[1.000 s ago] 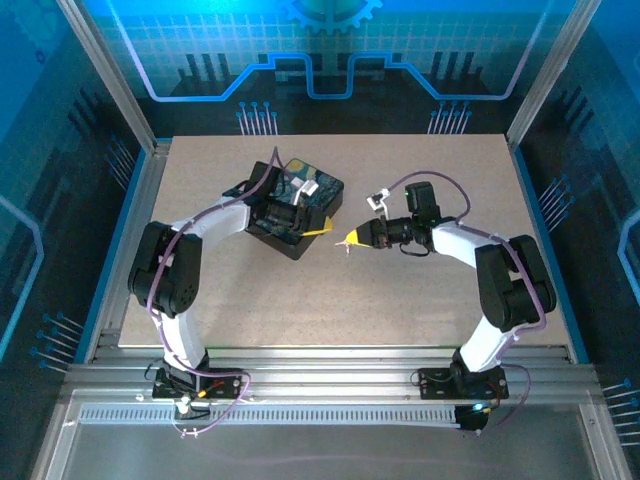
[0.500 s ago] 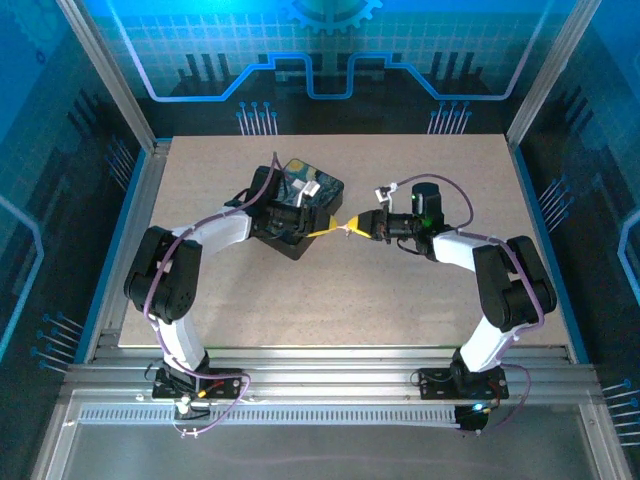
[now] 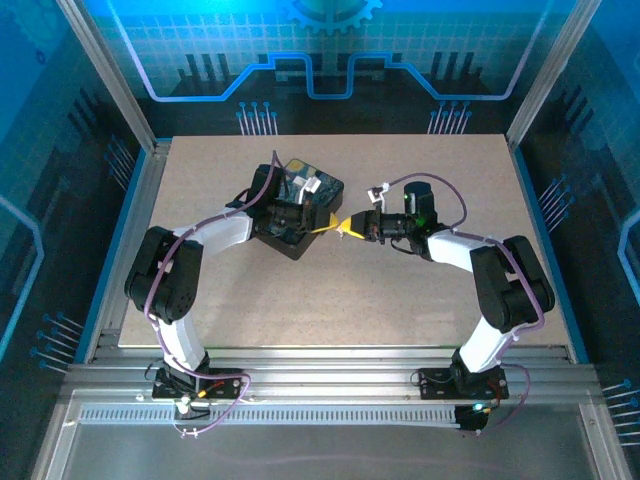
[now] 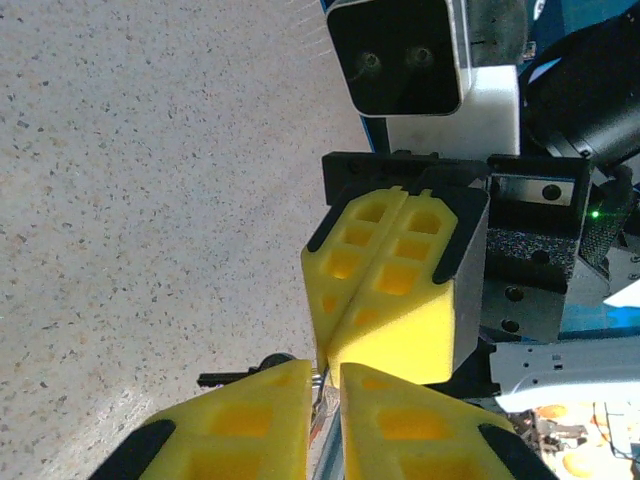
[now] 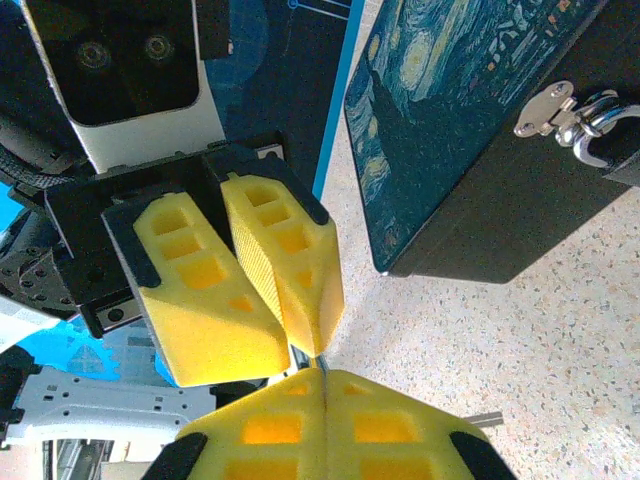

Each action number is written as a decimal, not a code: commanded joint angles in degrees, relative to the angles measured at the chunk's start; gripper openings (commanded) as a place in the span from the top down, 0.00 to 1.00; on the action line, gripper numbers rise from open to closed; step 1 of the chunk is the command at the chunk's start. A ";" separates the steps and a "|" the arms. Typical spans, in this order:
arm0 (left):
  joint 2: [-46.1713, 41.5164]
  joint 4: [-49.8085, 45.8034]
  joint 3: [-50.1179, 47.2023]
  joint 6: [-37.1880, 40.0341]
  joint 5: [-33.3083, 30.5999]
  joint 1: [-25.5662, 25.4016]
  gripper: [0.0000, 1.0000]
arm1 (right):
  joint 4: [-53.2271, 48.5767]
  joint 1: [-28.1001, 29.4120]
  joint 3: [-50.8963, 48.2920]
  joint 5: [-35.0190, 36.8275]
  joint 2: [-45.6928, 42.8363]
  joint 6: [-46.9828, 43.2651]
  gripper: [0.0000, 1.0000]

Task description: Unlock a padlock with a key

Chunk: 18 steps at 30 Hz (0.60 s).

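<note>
My left gripper (image 3: 326, 227) and right gripper (image 3: 347, 227) meet tip to tip just right of the starry-print box (image 3: 318, 190). In the left wrist view the left gripper (image 4: 327, 368) has its yellow fingers closed to a narrow slit on a small silvery metal piece, apparently the key (image 4: 322, 388). A dark stub (image 4: 225, 379) pokes out sideways. The right gripper (image 5: 325, 375) is pressed fully shut on the same thin piece, and a grey tip (image 5: 487, 418) sticks out beside it. The padlock (image 5: 594, 128) shows as a silvery loop hanging at the box's hasp (image 5: 545, 108). Its body is cut off by the frame edge.
The box (image 5: 450, 110) stands on the speckled tabletop (image 3: 400, 300) close behind the left fingers (image 5: 285, 270). Bare table lies in front of and to the right of both grippers. Metal rails and blue walls frame the table.
The right gripper moved slightly and touches the left gripper's tips. The left jaws have narrowed from part-open to almost closed. The box has not moved.
</note>
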 commanded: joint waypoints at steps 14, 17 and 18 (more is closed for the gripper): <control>-0.45 -1.81 -1.51 2.05 0.28 0.70 0.67 | 2.41 0.33 1.15 1.30 -0.95 1.25 1.00; -0.12 -2.88 -1.42 2.79 -0.43 0.83 0.64 | 3.54 0.27 0.97 1.14 -1.13 1.97 1.00; -0.01 -2.84 -1.55 2.67 -0.45 0.91 0.64 | 3.54 0.32 1.06 1.02 -1.23 2.06 1.00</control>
